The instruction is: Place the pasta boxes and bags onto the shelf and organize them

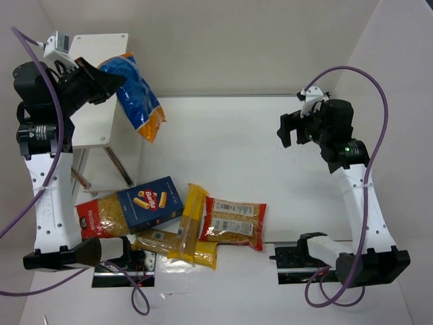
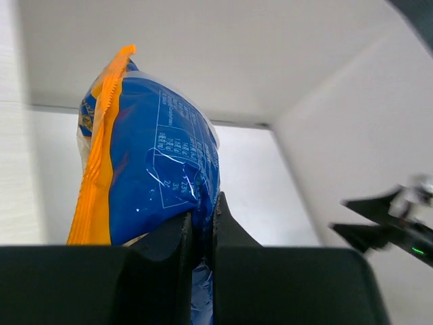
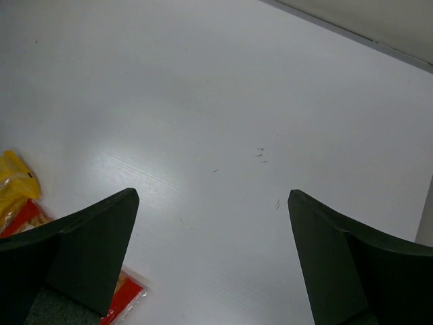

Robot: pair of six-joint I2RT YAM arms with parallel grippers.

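Pasta packs lie in a loose group on the white desk (image 1: pixel 237 156), near the front edge and between the two arms. The left pincer (image 1: pixel 111 82) is raised high and is closed tightly on the crinkly blue bag (image 1: pixel 139 95). In the left wrist view its two dark fingers (image 2: pixel 169 244) press the blue foil (image 2: pixel 162 162) between them, with almost no gap. The bag hangs in the air with its orange end pointing down, at the right edge of the top board of the shelf (image 1: pixel 91 122). I cannot tell if it touches the board. The shelf stands in the far left corner, and its thin metal legs show under the pale board.

On the desk, the dark-blue carton (image 1: pixel 150 202) lies flat, and one red-trimmed bag (image 1: pixel 100 215) lies just beside its left side. Two long yellow spaghetti packs (image 1: pixel 189 223) lie to the right of the carton. One points away from the arms and the other lies across its near end. A second red-trimmed bag (image 1: pixel 235 220) lies just to the right of them.

The right pincer (image 1: pixel 291 128) hangs over the bare right part of the desk, well apart from all packs. In its own view the pincer (image 3: pixel 213 196) is wide open and holds nothing. Only a yellow corner (image 3: pixel 13 183) and some red trim (image 3: pixel 125 298) show at the lower left.
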